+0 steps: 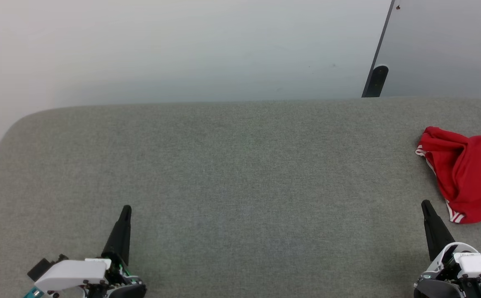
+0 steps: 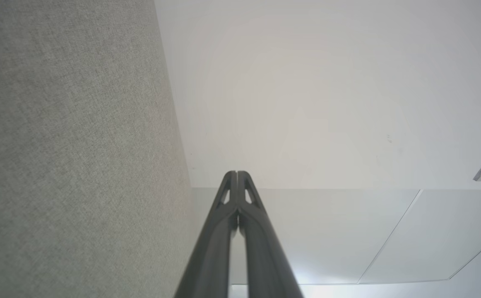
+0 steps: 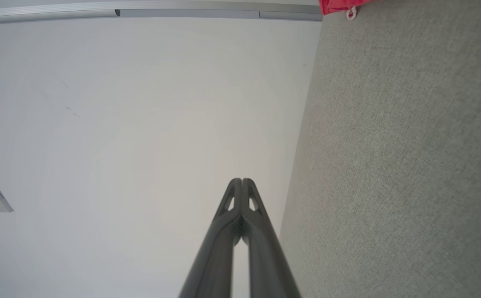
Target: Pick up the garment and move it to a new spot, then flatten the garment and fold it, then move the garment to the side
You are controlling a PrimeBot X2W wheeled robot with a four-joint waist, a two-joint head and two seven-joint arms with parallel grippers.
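Grey woven fabric covers the wide, round-cornered table, which runs back to a plain white wall; beyond its far right corner a dark rounded post stands at the foot of a slanted dark edge, where a greyer panel begins. At the table's right edge lies the garment, a crumpled red heap with red-and-white striped trim showing along its near and left borders (its lettering and sleeves cannot be made out, and part of it is cut off by the frame). The right gripper sits at the lower right, its tip just beside the garment's near edge but apart from it, its two dark fingers pressed together with nothing between them. The left gripper sits at the lower left over bare fabric, well apart from the garment, its fingers likewise pressed tip to tip and holding nothing.
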